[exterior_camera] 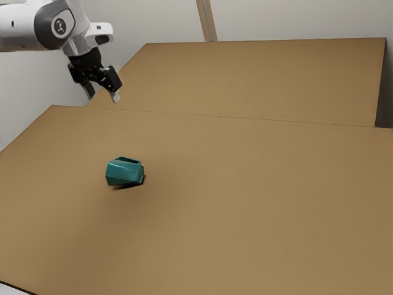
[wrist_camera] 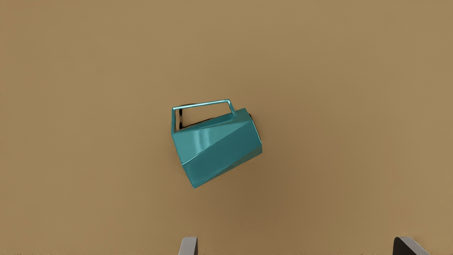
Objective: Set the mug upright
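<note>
The faceted teal mug (exterior_camera: 124, 173) is seen on its side, between five and six o'clock from the gripper (exterior_camera: 103, 96) in the exterior view; the fingers (wrist_camera: 189, 246) are spread. If slanted facets (wrist_camera: 223, 152) are pinched askew, it may be twisted loose.

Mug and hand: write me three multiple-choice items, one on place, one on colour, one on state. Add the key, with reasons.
1. Where is the hand?
A) Touching the mug
B) Raised, apart from the mug
C) Resting on the table

2. What colour is the mug?
A) Teal
B) Red
C) White

3. How is the mug set?
A) Upright
B) Upside down
C) On its side

Key:
1 B: the exterior view shows a gap between the fingertips and the mug.
2 A: both views show its blue-green walls.
3 C: the wrist view, from above, shows its side walls and handle stretched along the table.
</note>
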You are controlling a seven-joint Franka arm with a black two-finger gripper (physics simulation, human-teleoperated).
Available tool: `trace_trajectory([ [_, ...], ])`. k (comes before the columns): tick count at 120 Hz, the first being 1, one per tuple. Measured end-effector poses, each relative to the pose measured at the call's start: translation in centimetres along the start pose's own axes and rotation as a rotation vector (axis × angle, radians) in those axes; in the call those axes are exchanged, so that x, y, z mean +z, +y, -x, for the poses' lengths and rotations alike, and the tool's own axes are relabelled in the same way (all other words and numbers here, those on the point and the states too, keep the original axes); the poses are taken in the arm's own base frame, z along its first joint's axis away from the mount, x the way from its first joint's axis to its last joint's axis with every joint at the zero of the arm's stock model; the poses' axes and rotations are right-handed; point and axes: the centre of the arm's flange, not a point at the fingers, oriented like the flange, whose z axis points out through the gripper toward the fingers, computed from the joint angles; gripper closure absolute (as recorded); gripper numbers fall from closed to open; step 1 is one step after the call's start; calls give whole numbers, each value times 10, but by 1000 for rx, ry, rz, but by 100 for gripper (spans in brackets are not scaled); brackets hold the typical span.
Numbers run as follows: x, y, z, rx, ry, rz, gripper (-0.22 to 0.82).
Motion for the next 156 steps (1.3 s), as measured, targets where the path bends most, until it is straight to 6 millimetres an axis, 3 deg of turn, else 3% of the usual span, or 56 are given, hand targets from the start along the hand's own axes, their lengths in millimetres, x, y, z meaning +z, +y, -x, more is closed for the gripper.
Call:
trace_trajectory([
  [13,2,-5,2,-11,-6,-4,0],
  [24,16,-6,7,-21,-20,5,0],
  [38,23,-7,38,-36,-1,24,0],
  [49,28,-30,69,-93,34,33,0],
  [65,50,-66,96,-205,56,69,0],
  [77,68,-82,107,-275,83,100,0],
  [98,124,-102,131,-470,198,325,0],
  [130,153,-146,172,-570,359,421,0],
  [147,180,-178,184,-562,370,413,0],
  [156,193,-193,180,-539,384,418,0],
])
